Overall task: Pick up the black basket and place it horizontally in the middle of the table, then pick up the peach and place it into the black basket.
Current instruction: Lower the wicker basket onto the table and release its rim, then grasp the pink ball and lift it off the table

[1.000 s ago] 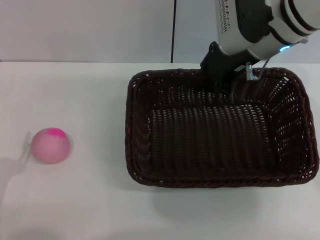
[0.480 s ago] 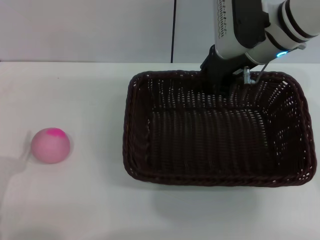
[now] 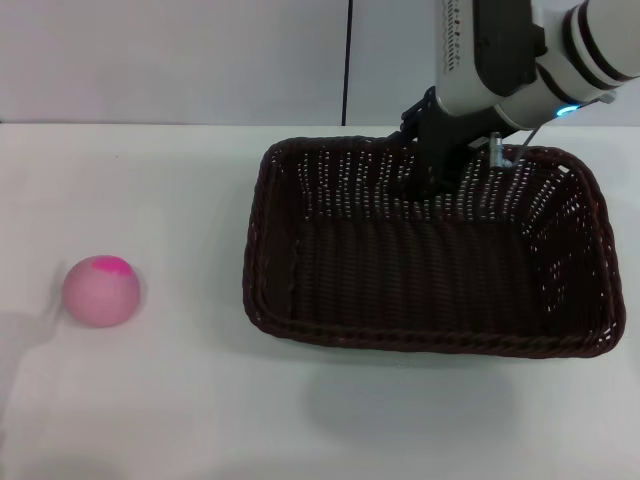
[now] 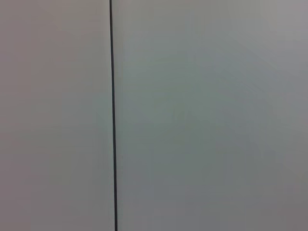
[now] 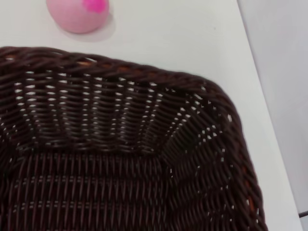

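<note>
The black basket point(image 3: 400, 338) is on the right half of the white table point(image 3: 150, 400), its long side across my view. My right gripper point(image 3: 445, 160) is at the middle of the basket's far rim, opening, with one dark finger inside the wall. The right wrist view looks down into the basket point(image 5: 120, 110) at one of its corners. The peach point(image 3: 101, 290), pale pink with a magenta patch, lies on the table at the far left, well apart from the basket. It also shows in the right wrist view point(image 5: 78, 13) beyond the rim. The left gripper is out of view.
A pale wall with a thin dark vertical seam point(image 3: 348, 60) stands behind the table. The left wrist view shows only this wall point(image 4: 192, 115). Bare white tabletop point(image 3: 190, 200) lies between the peach and the basket.
The basket has shifted a little to the left with my right gripper, and its near rim has drawn back from me. The peach has not moved.
</note>
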